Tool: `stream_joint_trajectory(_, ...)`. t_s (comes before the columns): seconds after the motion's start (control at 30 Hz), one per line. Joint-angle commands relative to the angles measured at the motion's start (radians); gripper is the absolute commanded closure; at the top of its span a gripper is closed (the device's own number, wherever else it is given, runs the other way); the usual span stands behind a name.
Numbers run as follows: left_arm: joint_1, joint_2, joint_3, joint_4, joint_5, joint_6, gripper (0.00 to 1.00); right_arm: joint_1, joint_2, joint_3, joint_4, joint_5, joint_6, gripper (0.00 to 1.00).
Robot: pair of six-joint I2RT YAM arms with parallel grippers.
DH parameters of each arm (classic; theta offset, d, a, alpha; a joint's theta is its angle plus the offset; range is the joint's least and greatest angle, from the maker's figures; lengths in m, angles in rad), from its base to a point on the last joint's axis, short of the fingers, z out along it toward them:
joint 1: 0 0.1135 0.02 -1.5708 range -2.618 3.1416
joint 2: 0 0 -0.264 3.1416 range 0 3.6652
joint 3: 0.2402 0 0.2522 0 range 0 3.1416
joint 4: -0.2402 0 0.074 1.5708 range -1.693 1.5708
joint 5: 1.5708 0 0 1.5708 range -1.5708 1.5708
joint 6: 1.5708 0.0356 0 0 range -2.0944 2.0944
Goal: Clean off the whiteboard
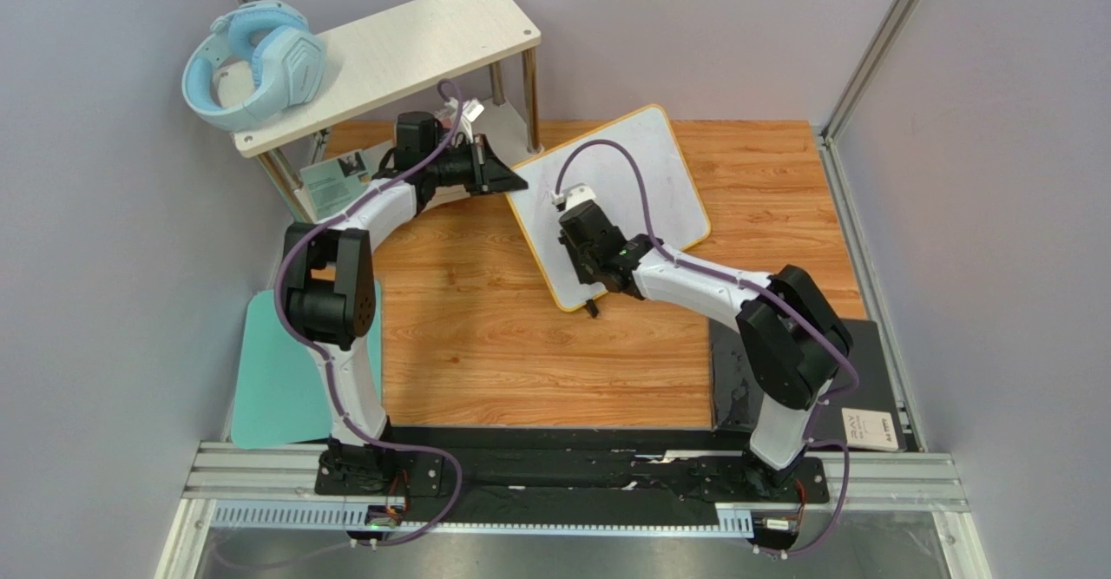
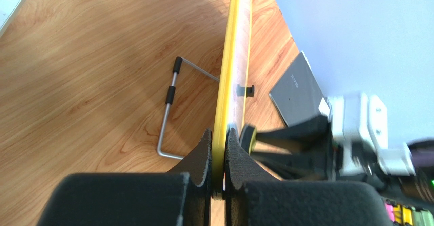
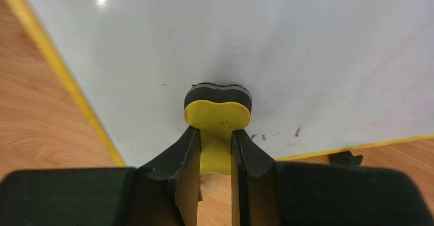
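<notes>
The whiteboard [image 1: 652,169], white with a thin yellow frame, stands tilted on the wooden table. My left gripper [image 1: 511,176] is shut on its left edge; the left wrist view shows the yellow frame [image 2: 230,73] pinched between the jaws of the left gripper [image 2: 219,157]. My right gripper [image 1: 590,260] is shut on a yellow eraser [image 3: 217,116], and the eraser's dark felt pad presses on the board face [image 3: 254,43]. A few short dark marks [image 3: 298,131] show near the board's lower edge, right of the eraser.
A pale wooden shelf [image 1: 391,52] at the back left holds light blue headphones [image 1: 254,65]. A teal mat [image 1: 267,377] lies at the left. A wire stand [image 2: 170,109] and a grey box [image 2: 298,91] show in the left wrist view. A black pad [image 1: 880,384] lies at the right.
</notes>
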Motion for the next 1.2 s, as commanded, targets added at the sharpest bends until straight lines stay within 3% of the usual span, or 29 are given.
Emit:
stream_joint_trajectory(0.0,0.002,-0.012,0.012,0.026,-0.136,0.17,1.0,0.044,0.063,0.064,0.07,-0.086,-0.002,1.0)
stream_joint_trajectory(0.3,0.002,-0.01,0.018,0.02,-0.136,0.172,1.0,-0.105,0.055,-0.024,0.111,0.109,0.076,1.0)
stream_joint_trajectory(0.6,0.002,-0.009,0.018,0.015,-0.137,0.176,1.0,-0.254,-0.069,-0.154,0.355,0.095,0.092,1.0)
stream_joint_trajectory(0.83,0.002,-0.007,0.016,0.017,-0.139,0.175,1.0,-0.214,-0.051,-0.123,0.346,-0.067,0.03,1.0)
stream_joint_trajectory(1.17,0.002,-0.007,0.016,0.02,-0.136,0.172,1.0,-0.09,-0.092,-0.282,0.394,-0.096,0.009,1.0)
